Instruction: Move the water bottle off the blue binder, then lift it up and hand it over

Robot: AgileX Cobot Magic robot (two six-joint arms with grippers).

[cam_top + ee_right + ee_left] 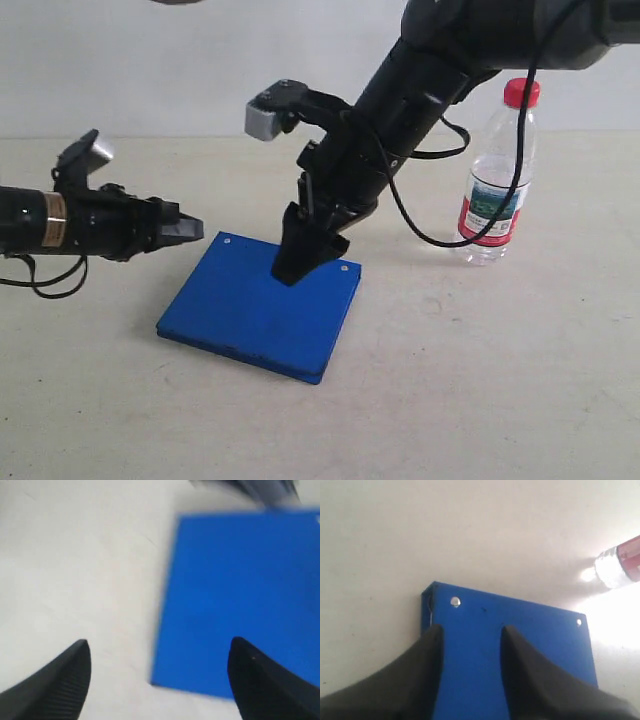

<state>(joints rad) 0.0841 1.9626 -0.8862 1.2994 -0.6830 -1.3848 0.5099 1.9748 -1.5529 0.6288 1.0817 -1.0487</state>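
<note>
The water bottle (495,190), clear with a red cap, stands upright on the table to the right of the blue binder (255,310), not touching it. My right gripper (300,262) points down over the binder's far edge, between its two rivets. In the right wrist view this gripper (160,642) is open and empty, straddling one edge of the binder (240,590). My left gripper (195,230) hovers level by the binder's left corner. It is open (470,630) and empty, with the binder (530,630) under it and the bottle (622,565) beyond.
The beige table (480,380) carries nothing else. A white wall runs behind it. The right arm's black cable (420,225) loops down in front of the bottle.
</note>
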